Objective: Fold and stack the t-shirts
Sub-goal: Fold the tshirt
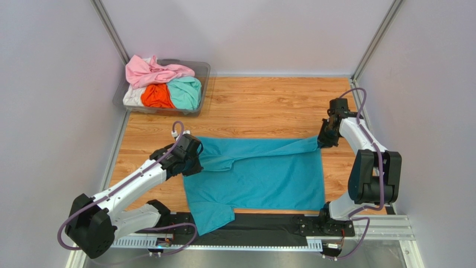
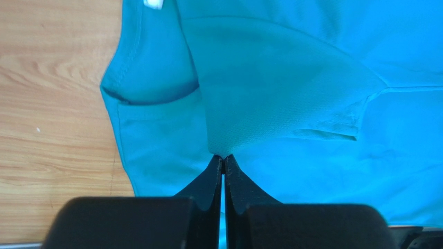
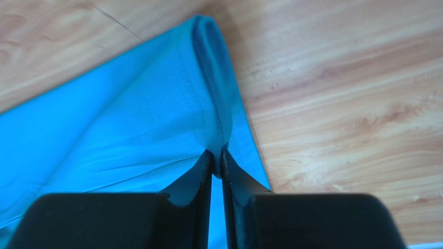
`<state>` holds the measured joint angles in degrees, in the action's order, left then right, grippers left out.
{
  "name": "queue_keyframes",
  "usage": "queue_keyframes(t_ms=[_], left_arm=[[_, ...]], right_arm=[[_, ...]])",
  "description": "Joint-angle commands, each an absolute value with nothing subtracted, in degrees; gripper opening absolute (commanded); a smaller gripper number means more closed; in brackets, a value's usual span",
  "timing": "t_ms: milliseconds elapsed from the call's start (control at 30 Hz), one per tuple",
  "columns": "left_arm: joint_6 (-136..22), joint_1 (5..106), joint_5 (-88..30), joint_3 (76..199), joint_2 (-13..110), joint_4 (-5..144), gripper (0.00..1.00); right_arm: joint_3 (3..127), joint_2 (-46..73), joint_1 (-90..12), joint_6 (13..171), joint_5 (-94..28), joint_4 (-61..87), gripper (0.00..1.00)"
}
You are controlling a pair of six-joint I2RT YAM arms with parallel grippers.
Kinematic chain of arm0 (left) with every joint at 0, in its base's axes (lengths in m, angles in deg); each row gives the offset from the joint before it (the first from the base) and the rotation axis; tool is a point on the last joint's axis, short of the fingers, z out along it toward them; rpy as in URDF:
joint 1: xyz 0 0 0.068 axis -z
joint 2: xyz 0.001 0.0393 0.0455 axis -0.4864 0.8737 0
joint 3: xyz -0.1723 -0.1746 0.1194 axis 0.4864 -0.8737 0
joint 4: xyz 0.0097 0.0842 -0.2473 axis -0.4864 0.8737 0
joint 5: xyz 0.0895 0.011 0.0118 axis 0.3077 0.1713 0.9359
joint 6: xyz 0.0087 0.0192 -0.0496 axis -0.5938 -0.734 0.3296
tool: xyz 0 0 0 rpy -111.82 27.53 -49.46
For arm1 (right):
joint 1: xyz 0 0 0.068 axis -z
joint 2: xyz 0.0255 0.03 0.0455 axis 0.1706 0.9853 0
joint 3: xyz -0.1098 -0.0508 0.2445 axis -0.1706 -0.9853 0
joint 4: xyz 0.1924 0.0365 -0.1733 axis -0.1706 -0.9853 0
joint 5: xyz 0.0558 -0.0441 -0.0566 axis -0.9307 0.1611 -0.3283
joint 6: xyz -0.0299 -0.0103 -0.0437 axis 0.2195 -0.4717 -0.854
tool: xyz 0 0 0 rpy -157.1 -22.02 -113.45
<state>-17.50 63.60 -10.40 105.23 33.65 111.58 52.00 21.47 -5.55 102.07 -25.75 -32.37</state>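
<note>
A deep teal-blue t-shirt (image 1: pixel 262 173) lies spread on the wooden table, its lower left sleeve hanging over the near edge. My left gripper (image 1: pixel 193 159) is at the shirt's upper left, shut on a folded-over sleeve tip (image 2: pixel 270 93), with its jaws (image 2: pixel 223 158) pressed together on the fabric. At the shirt's upper right corner my right gripper (image 1: pixel 324 139) pinches the bunched hem (image 3: pixel 208 78) between its nearly closed fingertips (image 3: pixel 217 155). More t-shirts, pink (image 1: pixel 153 70), orange (image 1: pixel 156 96), mint green (image 1: pixel 185 92) and white (image 1: pixel 133 97), are piled at the back left.
The pile of shirts sits in a clear plastic tub (image 1: pixel 204 67) in the back left corner. Bare wood (image 1: pixel 268 106) stretches between the tub and the teal shirt. Grey walls and metal posts close in both sides.
</note>
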Motion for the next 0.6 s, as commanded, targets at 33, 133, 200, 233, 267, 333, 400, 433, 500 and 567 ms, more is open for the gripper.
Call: queue_keyframes(t_ms=[33,133,200,233,267,333,400,433,500,567], left_arm=[[-14.89,64.43,-15.1,101.88,32.54,110.16,0.1],[-14.71,64.7,-16.33,99.68,29.83,110.33,0.3],[-15.41,64.79,-17.73,98.8,28.32,110.68,0.58],[-15.68,64.87,-18.0,98.71,26.84,111.55,0.69],[-15.94,64.79,-18.0,99.06,26.21,112.17,0.78],[-16.99,64.79,-17.83,100.02,24.72,113.4,1.0],[-18.57,64.79,-17.04,102.48,23.92,115.16,1.0],[-19.28,64.79,-16.17,104.05,23.49,115.34,1.0],[-21.04,64.79,-14.23,105.82,24.0,115.43,1.0],[-22.18,64.7,-10.29,108.53,25.06,115.52,1.0]], right_arm=[[47.58,18.55,-5.25,104.47,-18.8,-29.83,0.18],[45.64,17.41,-5.34,104.39,-20.11,-29.29,0.29],[45.29,16.01,-5.34,104.21,-21.51,-29.29,0.39],[45.46,15.3,-5.34,104.13,-21.87,-29.81,0.49],[45.72,14.6,-5.34,104.12,-22.39,-29.9,0.53],[46.25,11.97,-5.43,103.43,-24.41,-30.69,0.73],[46.95,9.16,-5.78,102.72,-27.46,-31.39,1.0],[47.22,8.27,-6.13,102.11,-28.54,-31.66,1.0],[48.01,5.56,-8.49,101.75,-30.57,-32.19,1.0],[48.01,3.88,-12.26,101.58,-31.79,-32.02,1.0]])
